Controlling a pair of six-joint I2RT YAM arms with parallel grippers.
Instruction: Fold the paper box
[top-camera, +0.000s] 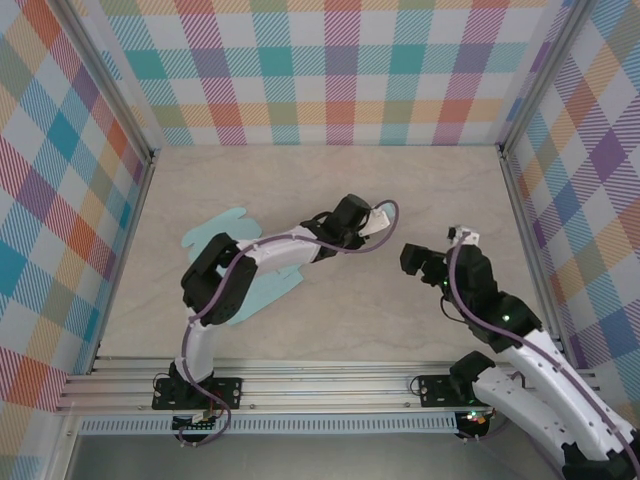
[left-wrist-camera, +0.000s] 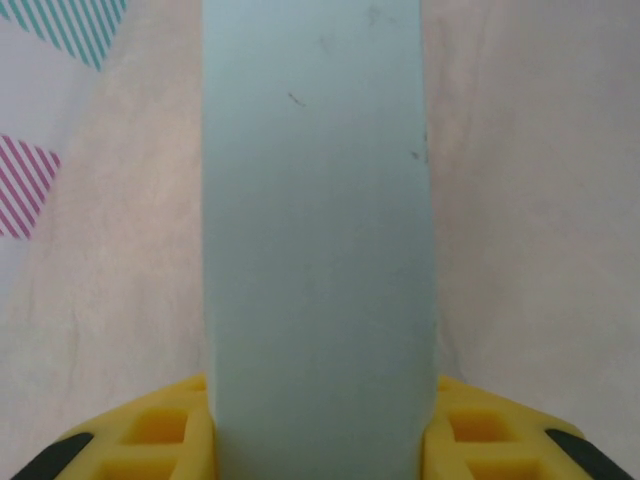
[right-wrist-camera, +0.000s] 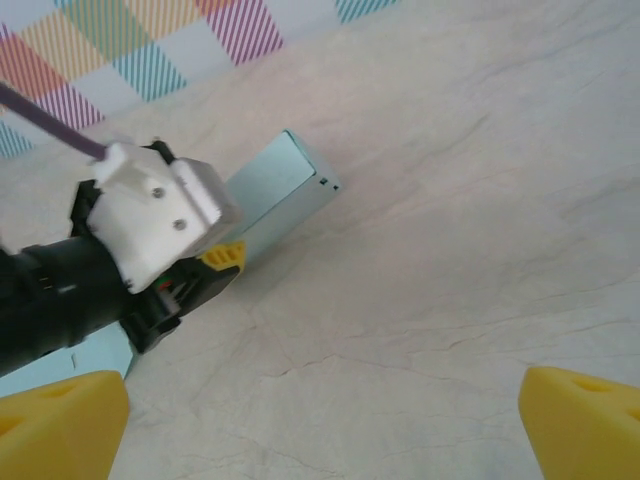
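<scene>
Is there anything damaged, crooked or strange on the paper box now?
Nothing serious stands out. The paper box is clamped in the left end effector. The box looks smooth, with only a few tiny dark marks near its far end. The right end effector is open, apart from it.

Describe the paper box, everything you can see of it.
The paper box is matte, pale blue-green card with a few small dark marks, already folded into shape. Other, unfolded card lies flat on the table at the left, under the left arm, with a scalloped flap at its far end. The folded box is between the yellow fingers of the left gripper, which pinch it. Its squared end appears raised.
</scene>
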